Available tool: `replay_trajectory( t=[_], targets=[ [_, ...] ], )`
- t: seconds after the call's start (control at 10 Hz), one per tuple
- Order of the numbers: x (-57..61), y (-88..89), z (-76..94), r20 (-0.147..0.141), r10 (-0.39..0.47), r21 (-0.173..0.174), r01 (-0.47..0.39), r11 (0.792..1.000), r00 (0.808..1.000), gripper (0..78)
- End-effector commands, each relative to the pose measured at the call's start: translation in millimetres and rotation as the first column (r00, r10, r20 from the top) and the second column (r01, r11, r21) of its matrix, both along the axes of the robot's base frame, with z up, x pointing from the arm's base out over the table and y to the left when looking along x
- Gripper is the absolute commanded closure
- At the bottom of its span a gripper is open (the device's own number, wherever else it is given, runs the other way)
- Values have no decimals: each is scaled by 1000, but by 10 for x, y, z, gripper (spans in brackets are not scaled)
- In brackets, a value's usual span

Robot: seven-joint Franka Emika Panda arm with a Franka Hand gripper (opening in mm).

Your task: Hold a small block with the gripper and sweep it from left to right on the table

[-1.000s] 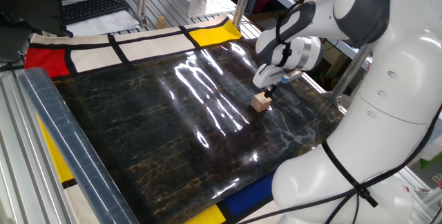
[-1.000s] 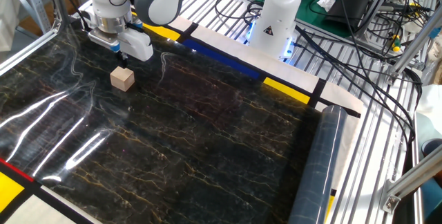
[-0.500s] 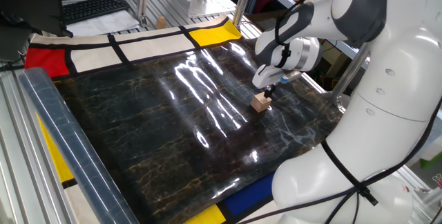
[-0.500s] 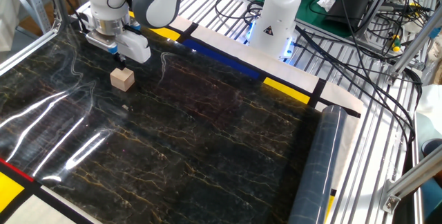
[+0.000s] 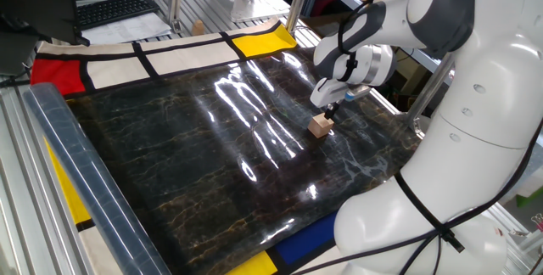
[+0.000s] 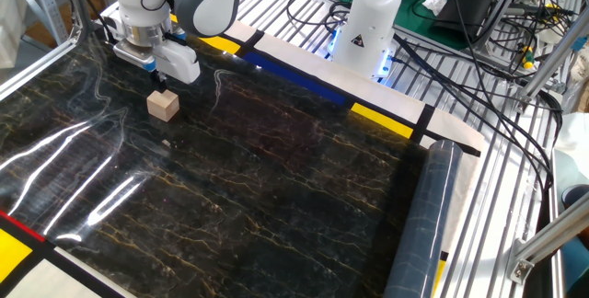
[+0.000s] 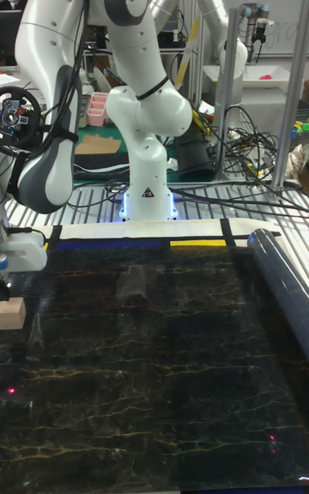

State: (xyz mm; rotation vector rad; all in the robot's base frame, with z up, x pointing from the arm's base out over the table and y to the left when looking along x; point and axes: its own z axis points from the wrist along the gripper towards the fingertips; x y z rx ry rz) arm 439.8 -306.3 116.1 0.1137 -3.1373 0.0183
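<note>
— sitting where, the block [image 6: 163, 105]?

— flat on the table [image 6: 276, 188], out at the left end as seen from the tall view, close to the yellow and blue panels beside the robot base. resting on one face, square to nothing in particular, touching nothing but the dark sheet.

— and the gripper [image 6: 160, 80]?

— hanging just above and a little behind the block, on the arm's side of it. dark fingers [image 5: 329, 110] pointing down toward the block's top edge, from one fixed view reaching almost to it. not around it, though — no finger visible on either side face.

— open or closed?

— closed. only a short dark tip showing under the white housing in each view, no gap readable between the fingers.

— why parked there, then?

— probably lined up for a push: shut fingers just behind the block's top edge, wrist vertical. makes sense for the job too — starting at the left edge leaves the whole width of the table free to the right for the sweep.

— so nothing held yet?

— by the look of it, no. block free on the table, gripper near but apart, no grasp made.
</note>
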Motion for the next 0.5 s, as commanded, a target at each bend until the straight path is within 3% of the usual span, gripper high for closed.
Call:
replay_trajectory(
  t=[0.1,0.5],
  targets=[
    [7,-8,13,2,1,-1,-1,1000,1000,776],
    [7,-8,13,9,-42,-2,42,999,999,776]
  ],
)
